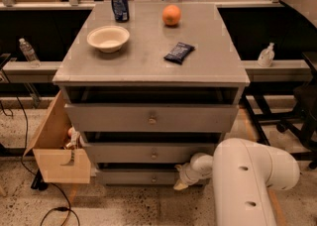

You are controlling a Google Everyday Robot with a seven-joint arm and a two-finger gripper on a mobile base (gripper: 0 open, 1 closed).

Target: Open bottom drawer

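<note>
- Saw the gripper low down, at about 6 o'clock, its tip against the right part of the bottom drawer front.
- Found the grip standing wide open, with hold of nothing.
- Traced the white arm from it toward 4 o'clock, bulky in the lower right corner.
- Found the bottom drawer lowest of three grey fronts on the cabinet, just above the floor, at 6 o'clock of the mid drawer.
- Made out its knob; noted small round knobs on the mid drawer and the top drawer.
- Noted dark gaps above the top and mid fronts; could not tell whether the bottom one stood out at all.
- Counted four things on the cabinet top, all apart: a can at 11 o'clock, an orange at 12, a bowl at 10, a dark packet near the middle.
- Spotted a cardboard box just beside the cabinet's left side, at 8 o'clock.
- Spotted a left bottle at 9 o'clock and a right bottle at 3 o'clock, each on a side ledge.
</note>
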